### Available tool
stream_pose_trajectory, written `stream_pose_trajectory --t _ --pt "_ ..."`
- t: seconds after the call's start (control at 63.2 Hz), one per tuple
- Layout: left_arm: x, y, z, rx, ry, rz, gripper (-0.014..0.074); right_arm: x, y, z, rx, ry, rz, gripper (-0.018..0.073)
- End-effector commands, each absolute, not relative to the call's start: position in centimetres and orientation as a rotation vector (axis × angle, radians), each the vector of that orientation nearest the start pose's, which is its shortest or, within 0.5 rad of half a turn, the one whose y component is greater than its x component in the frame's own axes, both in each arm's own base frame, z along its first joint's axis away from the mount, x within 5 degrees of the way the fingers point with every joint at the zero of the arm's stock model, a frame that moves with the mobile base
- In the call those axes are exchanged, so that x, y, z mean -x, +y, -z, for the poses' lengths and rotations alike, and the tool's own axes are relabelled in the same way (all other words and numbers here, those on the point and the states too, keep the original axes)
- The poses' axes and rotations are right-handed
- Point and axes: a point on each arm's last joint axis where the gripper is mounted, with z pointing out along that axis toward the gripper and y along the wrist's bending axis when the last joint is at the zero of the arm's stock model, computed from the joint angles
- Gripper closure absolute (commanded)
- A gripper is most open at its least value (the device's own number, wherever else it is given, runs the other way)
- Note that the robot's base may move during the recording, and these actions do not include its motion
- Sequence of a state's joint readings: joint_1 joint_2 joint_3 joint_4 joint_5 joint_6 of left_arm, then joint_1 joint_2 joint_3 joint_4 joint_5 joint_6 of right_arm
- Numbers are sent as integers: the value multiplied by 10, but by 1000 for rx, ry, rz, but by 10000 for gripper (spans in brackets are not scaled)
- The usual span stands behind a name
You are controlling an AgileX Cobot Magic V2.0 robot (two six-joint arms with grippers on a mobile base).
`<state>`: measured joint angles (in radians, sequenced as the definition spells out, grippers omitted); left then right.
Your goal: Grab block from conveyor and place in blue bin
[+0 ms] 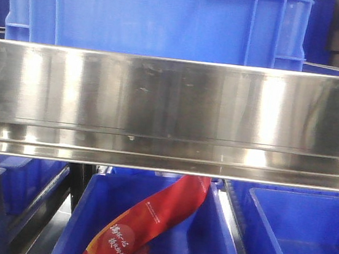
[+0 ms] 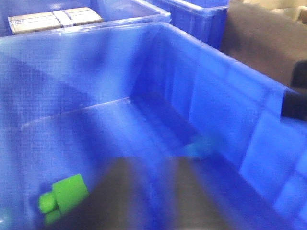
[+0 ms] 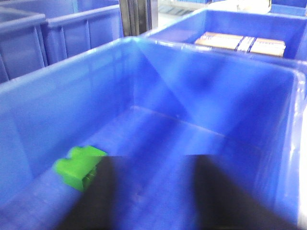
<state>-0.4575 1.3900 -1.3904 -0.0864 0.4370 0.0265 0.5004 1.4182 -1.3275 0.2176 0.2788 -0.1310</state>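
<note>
A green block (image 2: 67, 194) lies on the floor of the blue bin (image 2: 230, 105), at the lower left in the left wrist view. My left gripper (image 2: 165, 163) hangs inside the bin, open, with nothing between its blurred fingers. The right wrist view shows the same green block (image 3: 79, 165) on the blue bin's (image 3: 230, 96) floor, just left of my open right gripper (image 3: 153, 160) and partly hidden behind its left finger. A brown flat surface (image 2: 261, 40) beyond the bin's rim looks like the side of a cardboard box. Neither gripper appears in the front view.
A blurred teal patch (image 2: 201, 146) sits low on the bin's right wall; I cannot tell what it is. Neighbouring blue bins hold strapped tan packages (image 2: 55, 19) (image 3: 242, 43). A steel beam (image 1: 172, 109) spans the front view, with a red packet (image 1: 145, 226) in a lower bin.
</note>
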Motion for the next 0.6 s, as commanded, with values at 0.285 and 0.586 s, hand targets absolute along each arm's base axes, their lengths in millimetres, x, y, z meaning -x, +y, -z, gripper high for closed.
stream_pose_trajectory --t 0.285,0.586 --pt "-260 -134 -449 -403 1812 399 707 -268 153 -437 382 1707 -504 727" --pt "-206 -97 -481 -339 1664 392 707 -221 117 -469 329 1561 -482 727"
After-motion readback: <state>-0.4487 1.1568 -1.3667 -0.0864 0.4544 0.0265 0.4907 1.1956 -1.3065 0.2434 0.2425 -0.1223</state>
